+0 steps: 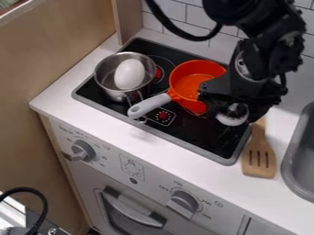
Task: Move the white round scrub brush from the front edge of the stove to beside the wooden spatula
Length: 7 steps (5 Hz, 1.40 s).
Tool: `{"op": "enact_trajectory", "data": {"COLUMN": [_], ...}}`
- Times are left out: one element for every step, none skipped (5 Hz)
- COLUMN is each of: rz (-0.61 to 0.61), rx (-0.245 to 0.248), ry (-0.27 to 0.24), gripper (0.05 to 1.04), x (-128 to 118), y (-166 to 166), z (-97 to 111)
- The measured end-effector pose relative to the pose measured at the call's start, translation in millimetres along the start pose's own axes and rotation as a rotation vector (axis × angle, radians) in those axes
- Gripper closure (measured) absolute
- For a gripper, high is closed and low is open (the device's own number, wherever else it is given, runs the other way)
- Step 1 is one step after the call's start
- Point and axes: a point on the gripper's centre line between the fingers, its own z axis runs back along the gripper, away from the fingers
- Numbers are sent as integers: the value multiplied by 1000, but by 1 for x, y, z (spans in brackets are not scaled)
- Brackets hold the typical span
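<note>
One black metal two-finger gripper [213, 106] beside round orange plastic frying pan [189, 81], can't tell jaws' state; go slow, clear its rim.

Orange pan [190, 81] partly behind the hand [210, 103]

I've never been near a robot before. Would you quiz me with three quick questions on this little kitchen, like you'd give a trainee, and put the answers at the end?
1. In one word: what colour is the pan beside the gripper?
2. Pick one. The egg is:
a) in the pan
b) in the pot
c) in the gripper
3. True or false: the spatula lies on the counter, beside the stove.

Key: 1. orange; 2. b; 3. true.
</note>
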Motion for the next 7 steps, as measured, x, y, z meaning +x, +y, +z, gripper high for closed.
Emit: {"op": "enact_trajectory", "data": {"rz": [4, 14, 3, -25, -25, -38, -48], "rx": [2, -15, -33, -34, -65, -71, -59], "ry": [-7, -32, -32, -19, -22, -13, 23], "gripper": [216, 216, 159, 83, 84, 84, 84], "x": [-2, -5, -8, -10, -2, -3, -3], "y": [-2, 0, 2, 4, 6, 12, 19], "z": [-1, -7, -12, -13, -4, 1, 7]}}
